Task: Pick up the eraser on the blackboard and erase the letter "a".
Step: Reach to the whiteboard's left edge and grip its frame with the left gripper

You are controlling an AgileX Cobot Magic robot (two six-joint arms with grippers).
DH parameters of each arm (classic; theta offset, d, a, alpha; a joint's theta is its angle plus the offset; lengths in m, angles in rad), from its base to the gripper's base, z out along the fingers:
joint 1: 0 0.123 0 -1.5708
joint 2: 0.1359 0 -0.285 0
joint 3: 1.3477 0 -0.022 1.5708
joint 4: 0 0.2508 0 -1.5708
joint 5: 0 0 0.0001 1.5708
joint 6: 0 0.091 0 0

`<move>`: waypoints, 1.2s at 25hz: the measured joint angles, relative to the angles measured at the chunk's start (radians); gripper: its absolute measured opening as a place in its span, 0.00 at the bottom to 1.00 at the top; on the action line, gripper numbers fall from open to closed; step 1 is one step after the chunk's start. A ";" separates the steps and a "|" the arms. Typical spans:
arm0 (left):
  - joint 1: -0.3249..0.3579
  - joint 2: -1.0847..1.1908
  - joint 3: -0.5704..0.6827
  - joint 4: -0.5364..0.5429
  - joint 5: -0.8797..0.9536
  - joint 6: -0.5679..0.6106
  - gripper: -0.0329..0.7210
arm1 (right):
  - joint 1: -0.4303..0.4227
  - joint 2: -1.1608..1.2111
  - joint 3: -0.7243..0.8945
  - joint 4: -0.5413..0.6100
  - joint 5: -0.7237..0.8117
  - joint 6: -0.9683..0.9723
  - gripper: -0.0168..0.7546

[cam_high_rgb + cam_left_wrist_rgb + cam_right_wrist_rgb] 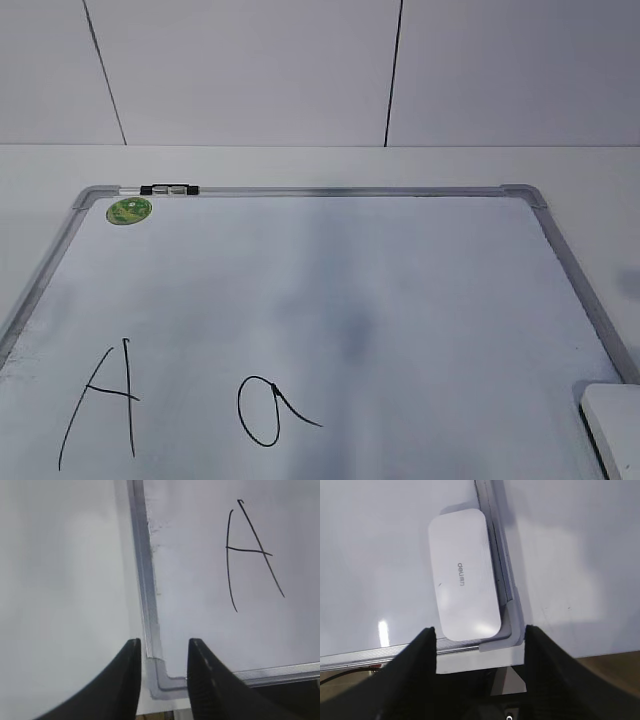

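**A bare test bench in a lab-like room**

A plain white table runs back to a wall of pale panels split by thin dark seams. A board with a grey metal frame lies flat on the table, with a green sticker at its far left corner. Nothing homely or shop-like shows; the setting looks like a robot test station.

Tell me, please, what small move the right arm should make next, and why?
Probably lower the right gripper over the eraser and straddle it. Its jaws stand open and empty just short of the eraser, which lies untouched at the blackboard corner beside the frame, while the letter "a" is still fully drawn.
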 joint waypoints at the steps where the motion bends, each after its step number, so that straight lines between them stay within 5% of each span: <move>1: 0.000 0.054 -0.021 0.003 0.000 0.005 0.36 | 0.003 0.000 0.000 0.002 0.000 0.000 0.58; 13: 0.000 0.567 -0.301 0.040 -0.061 0.014 0.36 | 0.008 0.000 0.000 0.014 -0.001 0.000 0.58; 30: 0.056 0.808 -0.325 0.040 -0.207 0.035 0.36 | 0.008 0.001 0.000 0.015 -0.002 0.001 0.58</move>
